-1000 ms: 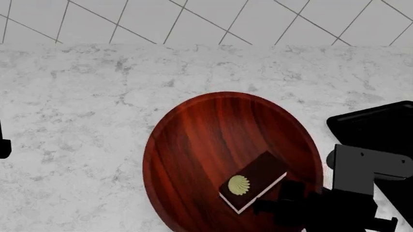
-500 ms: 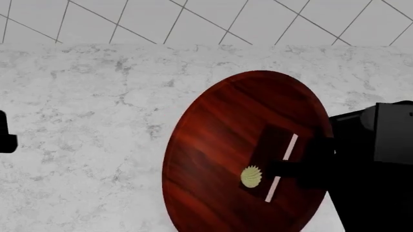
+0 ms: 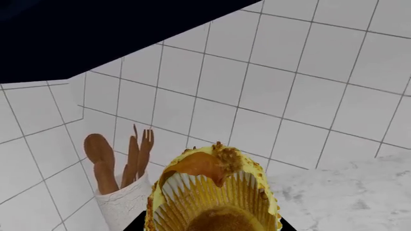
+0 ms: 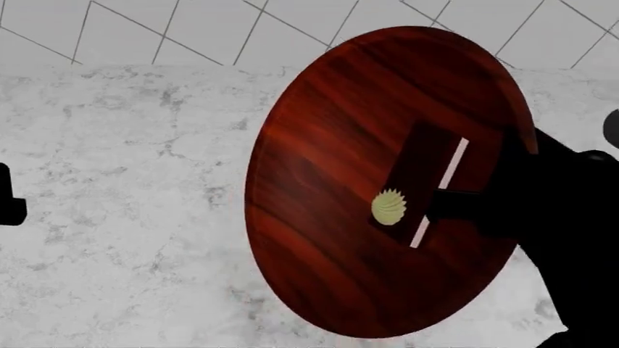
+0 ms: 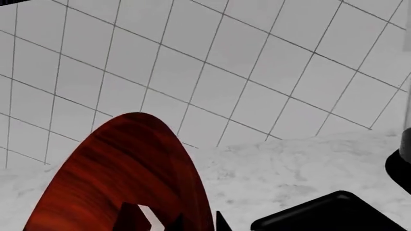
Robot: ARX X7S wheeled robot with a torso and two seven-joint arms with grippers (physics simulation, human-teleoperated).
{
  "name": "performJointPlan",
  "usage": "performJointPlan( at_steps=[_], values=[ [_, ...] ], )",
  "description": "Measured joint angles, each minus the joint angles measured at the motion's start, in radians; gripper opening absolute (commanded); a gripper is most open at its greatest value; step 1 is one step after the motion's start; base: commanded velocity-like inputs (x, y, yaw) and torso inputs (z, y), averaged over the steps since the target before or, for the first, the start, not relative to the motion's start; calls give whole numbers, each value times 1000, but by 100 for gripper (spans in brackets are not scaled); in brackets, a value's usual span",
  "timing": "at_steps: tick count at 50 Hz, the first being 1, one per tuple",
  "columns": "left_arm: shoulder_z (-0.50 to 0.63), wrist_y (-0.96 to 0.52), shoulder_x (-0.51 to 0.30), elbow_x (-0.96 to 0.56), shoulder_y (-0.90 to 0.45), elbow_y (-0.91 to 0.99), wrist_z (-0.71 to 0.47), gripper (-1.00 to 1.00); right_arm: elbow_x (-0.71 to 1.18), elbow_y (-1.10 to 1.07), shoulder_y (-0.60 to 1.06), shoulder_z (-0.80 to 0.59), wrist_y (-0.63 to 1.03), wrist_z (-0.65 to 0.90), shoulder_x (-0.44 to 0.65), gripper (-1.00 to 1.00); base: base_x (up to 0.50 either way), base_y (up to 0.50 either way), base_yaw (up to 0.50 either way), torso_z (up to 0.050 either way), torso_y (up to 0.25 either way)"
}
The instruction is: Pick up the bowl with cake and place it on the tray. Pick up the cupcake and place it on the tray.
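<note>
The dark red wooden bowl (image 4: pixel 329 188) is lifted off the marble counter and tilted steeply, its inside facing the head camera. The chocolate cake (image 4: pixel 418 177) with its cream swirl lies against the inside, near the right rim. My right gripper (image 4: pixel 476 206) is shut on that rim; in the right wrist view (image 5: pixel 199 222) its fingertips (image 5: pixel 222 222) straddle the bowl's edge (image 5: pixel 122 168). My left gripper (image 3: pixel 212 227) is shut on the yellow cupcake (image 3: pixel 212 192), which fills the lower part of the left wrist view. The black tray (image 5: pixel 334 211) lies on the counter beyond the bowl.
A white holder (image 3: pixel 125 204) with wooden utensils stands by the tiled wall behind the cupcake. A dark cabinet (image 3: pixel 96 33) hangs above. A black round base (image 5: pixel 401 166) shows beside the tray. A black part of my left arm (image 4: pixel 8 199) is at the head view's left edge.
My right gripper has lifted the bowl higher and tilted it more upright; the cake has kept its place in the bowl. The bowl now looms larger in the head view.
</note>
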Motion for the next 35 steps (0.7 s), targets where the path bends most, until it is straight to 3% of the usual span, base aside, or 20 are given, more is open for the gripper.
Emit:
performJointPlan(
  at_steps=[17, 35],
  values=[
    [15, 26, -15, 1, 2, -15, 5, -100, 347, -49, -17, 66, 0, 348, 0, -100, 0, -500, 0, 0, 2],
    [23, 25, -21, -5, -5, -18, 4, -100, 512, -63, -33, 106, 0, 505, 0, -100, 0, -500, 0, 1, 1]
  ],
)
